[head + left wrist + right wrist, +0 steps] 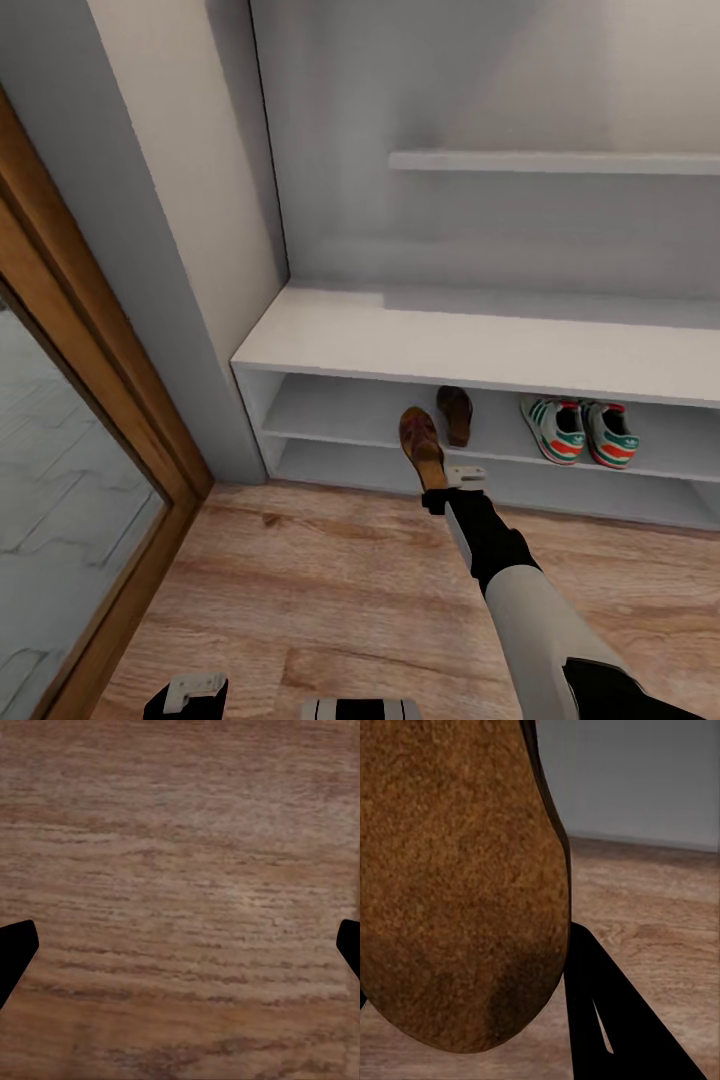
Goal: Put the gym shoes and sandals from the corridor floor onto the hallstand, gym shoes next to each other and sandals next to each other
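The right gripper (440, 492) has its fingers closed on the heel of a dark brown leather sandal with a tan footbed (421, 445). The sandal hangs at the front edge of the light grey shoe rack (330, 340), toe pointing at twelve o'clock. Its twin sandal (456, 413) already lies on the upper open shelf, just at one o'clock from it. Two white sneakers with green stripes (578, 431) sit side by side at three o'clock. The left gripper (180, 945) hangs over the wood plank floor (300, 600), fingers spread wide, holding nothing.

I think the held sandal could bump the shelf edge and slip out onto the floor. It could also push its twin back or land too far away.
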